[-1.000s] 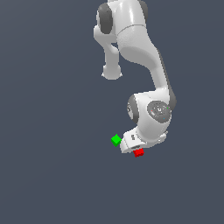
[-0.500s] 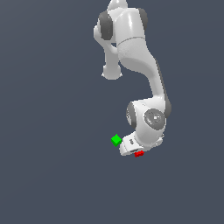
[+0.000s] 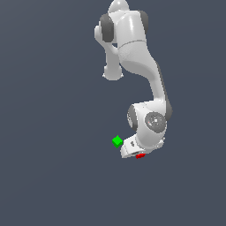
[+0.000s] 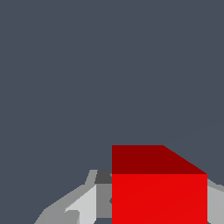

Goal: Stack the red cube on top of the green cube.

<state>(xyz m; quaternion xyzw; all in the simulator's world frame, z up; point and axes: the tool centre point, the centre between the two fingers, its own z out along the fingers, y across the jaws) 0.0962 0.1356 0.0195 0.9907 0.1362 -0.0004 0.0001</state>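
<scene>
Spanning everything, flat slate-grey floor

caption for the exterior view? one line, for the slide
Panda arm bent low, tool over the red cube, green cube apart at the exterior view's left.

the green cube lies just beside the hand, toward the exterior view's left.

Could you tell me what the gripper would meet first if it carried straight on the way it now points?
Most likely the red cube, which sits between the gripper's fingers; beyond it, apparently only floor.
</scene>
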